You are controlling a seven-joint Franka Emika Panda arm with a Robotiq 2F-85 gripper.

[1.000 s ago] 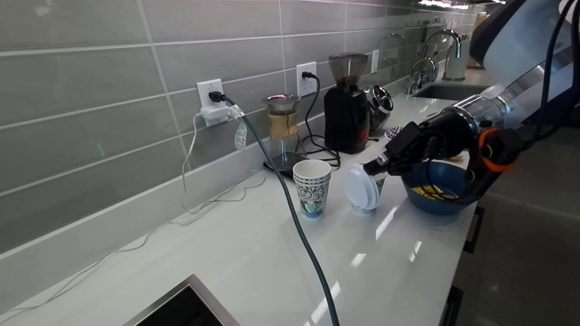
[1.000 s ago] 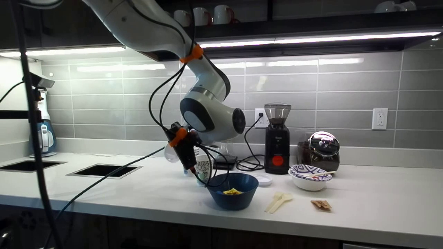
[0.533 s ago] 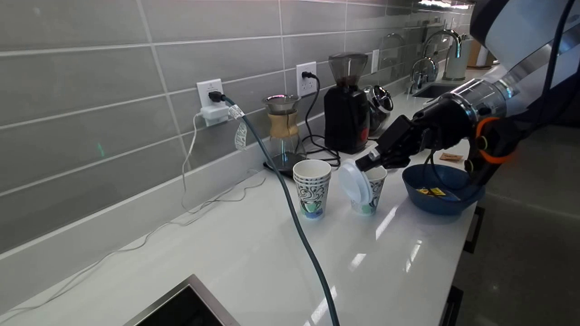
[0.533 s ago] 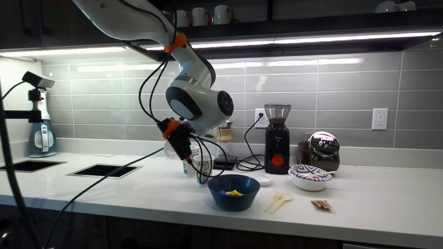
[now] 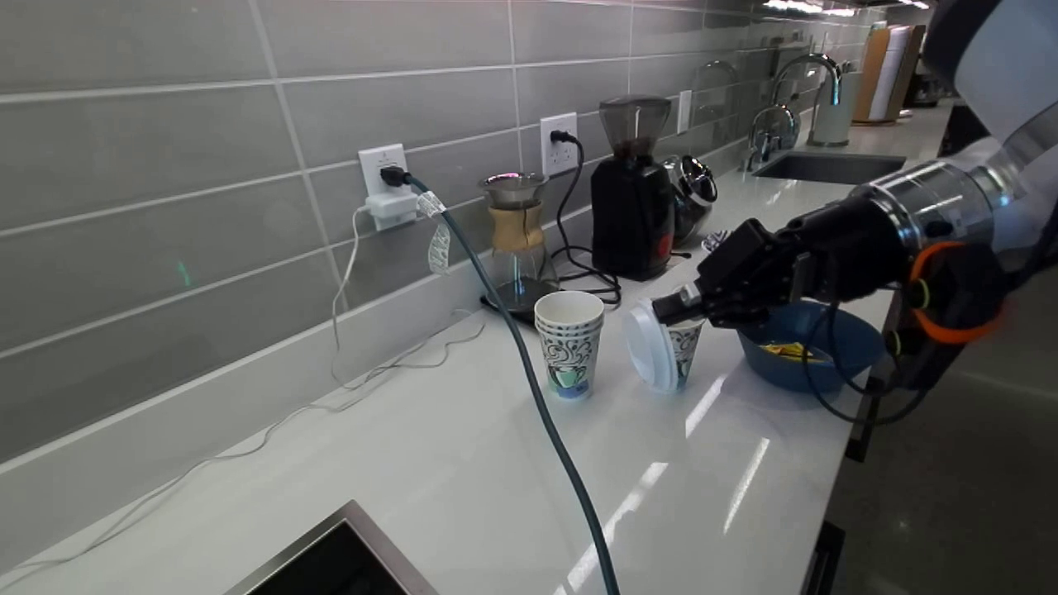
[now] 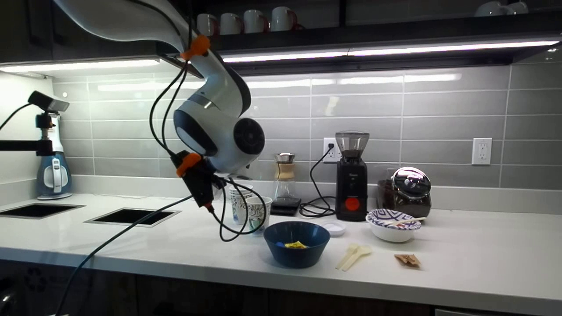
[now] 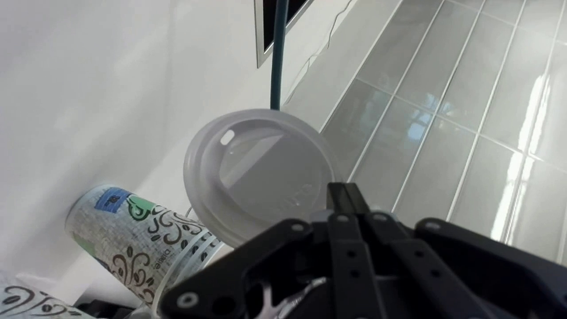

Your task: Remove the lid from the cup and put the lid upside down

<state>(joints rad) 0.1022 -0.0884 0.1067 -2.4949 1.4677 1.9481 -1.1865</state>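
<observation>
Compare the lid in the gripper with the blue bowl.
Color: the lid is white; the bowl is dark blue.
Pose: the lid is steeply tilted in the gripper; the bowl sits upright on the counter.
Size: the lid is smaller than the bowl.
Both are round.

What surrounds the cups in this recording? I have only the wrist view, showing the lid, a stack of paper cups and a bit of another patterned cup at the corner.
Observer: In an exterior view, a dark blue bowl stands beside the single paper cup.
Operator: Is that cup capped?
Observer: No, its mouth shows open there.
Operator: And the lid, is it level?
Observer: No, an exterior view shows it hanging steeply tilted from the tool, hiding part of that cup.
</observation>
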